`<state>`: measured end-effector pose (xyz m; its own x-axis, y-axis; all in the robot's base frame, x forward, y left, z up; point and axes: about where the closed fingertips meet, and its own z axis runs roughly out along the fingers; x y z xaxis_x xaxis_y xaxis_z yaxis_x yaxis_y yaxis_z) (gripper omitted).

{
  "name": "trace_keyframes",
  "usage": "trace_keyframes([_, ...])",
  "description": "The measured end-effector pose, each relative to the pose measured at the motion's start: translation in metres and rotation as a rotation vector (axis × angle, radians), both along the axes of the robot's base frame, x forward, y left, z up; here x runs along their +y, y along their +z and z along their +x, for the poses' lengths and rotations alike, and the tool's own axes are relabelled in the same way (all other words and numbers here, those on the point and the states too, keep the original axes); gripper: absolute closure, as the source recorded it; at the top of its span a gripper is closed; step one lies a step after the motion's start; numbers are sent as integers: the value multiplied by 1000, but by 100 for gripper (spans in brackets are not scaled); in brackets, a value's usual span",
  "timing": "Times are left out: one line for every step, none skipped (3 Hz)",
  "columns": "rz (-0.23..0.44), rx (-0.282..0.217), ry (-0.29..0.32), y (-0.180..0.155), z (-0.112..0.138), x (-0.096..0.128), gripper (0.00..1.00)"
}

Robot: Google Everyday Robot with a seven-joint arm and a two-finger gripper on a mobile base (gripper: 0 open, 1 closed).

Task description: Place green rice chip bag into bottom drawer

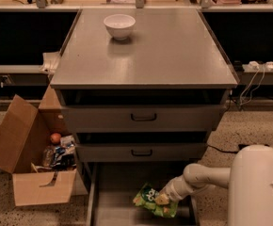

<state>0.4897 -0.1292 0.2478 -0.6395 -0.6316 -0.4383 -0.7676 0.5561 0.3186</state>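
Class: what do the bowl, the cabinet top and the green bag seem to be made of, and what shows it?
The bowl: smooth, white, perhaps glazed ceramic. The cabinet top: grey with a dull sheen, probably metal. The green rice chip bag, at the gripper in the open bottom drawer: crinkled, glossy, likely plastic film.
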Motion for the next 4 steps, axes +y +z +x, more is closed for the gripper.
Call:
trace_keyframes([-4, 21, 3, -9, 1, -1, 100])
trace_keyframes([0, 42, 6, -16, 2, -1, 82])
trace_keyframes([4, 58, 12, -20, 3, -1, 52])
trace_keyframes([6, 62, 17, -22, 3, -1, 29])
